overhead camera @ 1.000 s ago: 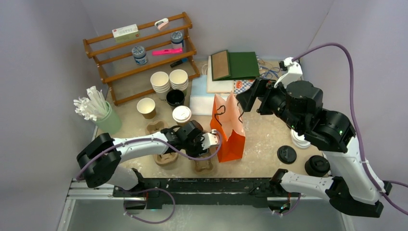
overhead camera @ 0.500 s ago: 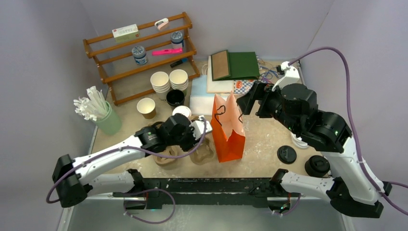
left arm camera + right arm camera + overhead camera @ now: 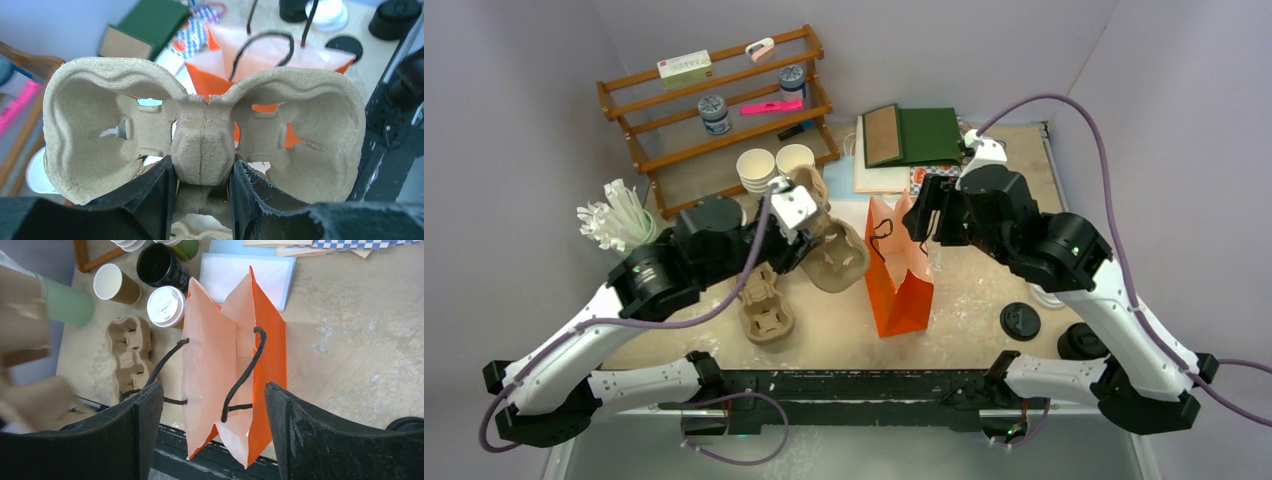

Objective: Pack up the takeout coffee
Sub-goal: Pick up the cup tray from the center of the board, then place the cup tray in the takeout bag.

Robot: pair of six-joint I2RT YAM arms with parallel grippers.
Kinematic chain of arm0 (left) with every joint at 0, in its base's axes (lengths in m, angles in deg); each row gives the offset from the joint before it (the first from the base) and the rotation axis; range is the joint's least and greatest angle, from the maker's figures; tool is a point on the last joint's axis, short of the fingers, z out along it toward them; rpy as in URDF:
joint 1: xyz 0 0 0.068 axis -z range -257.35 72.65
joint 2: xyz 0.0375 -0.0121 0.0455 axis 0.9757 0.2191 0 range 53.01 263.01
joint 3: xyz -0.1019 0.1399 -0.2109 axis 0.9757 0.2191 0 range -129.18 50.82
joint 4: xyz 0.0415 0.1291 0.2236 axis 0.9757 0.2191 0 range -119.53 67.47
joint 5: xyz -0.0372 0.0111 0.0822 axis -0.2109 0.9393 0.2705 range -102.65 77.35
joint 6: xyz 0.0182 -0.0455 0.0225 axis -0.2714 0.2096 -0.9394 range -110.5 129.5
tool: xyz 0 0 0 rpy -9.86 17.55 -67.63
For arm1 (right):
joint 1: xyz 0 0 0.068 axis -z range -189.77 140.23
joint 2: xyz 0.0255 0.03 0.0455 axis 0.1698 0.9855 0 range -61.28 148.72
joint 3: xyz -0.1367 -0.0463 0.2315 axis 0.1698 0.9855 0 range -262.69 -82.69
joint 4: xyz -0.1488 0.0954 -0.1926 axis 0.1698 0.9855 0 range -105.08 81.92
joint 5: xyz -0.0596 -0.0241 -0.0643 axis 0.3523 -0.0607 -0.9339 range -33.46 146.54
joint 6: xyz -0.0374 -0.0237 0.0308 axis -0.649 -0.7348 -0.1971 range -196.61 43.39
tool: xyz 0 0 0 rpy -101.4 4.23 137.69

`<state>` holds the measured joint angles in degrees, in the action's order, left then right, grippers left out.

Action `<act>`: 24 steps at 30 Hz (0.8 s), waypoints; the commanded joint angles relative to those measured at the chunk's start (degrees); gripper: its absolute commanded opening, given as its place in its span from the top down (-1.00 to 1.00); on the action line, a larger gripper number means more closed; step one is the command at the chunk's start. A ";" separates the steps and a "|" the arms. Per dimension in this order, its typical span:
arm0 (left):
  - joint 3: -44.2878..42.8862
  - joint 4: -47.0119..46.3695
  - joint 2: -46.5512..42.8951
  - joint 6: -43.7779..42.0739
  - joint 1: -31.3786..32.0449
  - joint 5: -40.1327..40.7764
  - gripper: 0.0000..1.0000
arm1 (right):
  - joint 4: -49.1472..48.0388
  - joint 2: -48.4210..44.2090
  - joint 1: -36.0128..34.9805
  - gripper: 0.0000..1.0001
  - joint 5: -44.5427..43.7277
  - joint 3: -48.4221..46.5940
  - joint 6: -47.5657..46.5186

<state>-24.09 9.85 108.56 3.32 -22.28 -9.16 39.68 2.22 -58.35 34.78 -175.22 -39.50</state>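
One second has taken the left gripper (image 3: 201, 180) from low over the table to well above it. The moulded brown pulp two-cup carrier (image 3: 90, 125) now hangs tilted, just left of the tall orange paper bag with black cord handles (image 3: 902, 285). Its jaws pinch the carrier's centre ridge. The right gripper (image 3: 212, 390) has come over the bag's mouth, jaws spread wide on either side, gripping nothing. The small brown kraft-paper cup with a round white plastic lid (image 3: 167, 306) stands mid-table, just left of the bag, near a second pulp carrier (image 3: 127, 352). By my judgement packing has barely begun, and the carrier probably goes in first.
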 commanded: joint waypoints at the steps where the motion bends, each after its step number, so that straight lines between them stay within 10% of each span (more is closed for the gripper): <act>1: -9.09 0.63 -1.11 -1.23 -0.31 2.36 0.20 | 2.35 1.57 -0.15 -0.48 -0.21 0.26 1.44; 15: -20.84 -18.22 17.97 -3.71 -0.31 -14.79 0.22 | 3.88 -0.78 -0.16 -0.10 -5.12 0.72 2.18; 24: -14.59 -29.69 19.17 10.13 -0.31 -24.85 0.19 | 4.30 -1.09 -0.13 0.61 -8.68 0.22 3.18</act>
<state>-40.51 -10.89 130.11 5.18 -22.96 -25.79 44.99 1.57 -58.28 28.90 -173.96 -37.86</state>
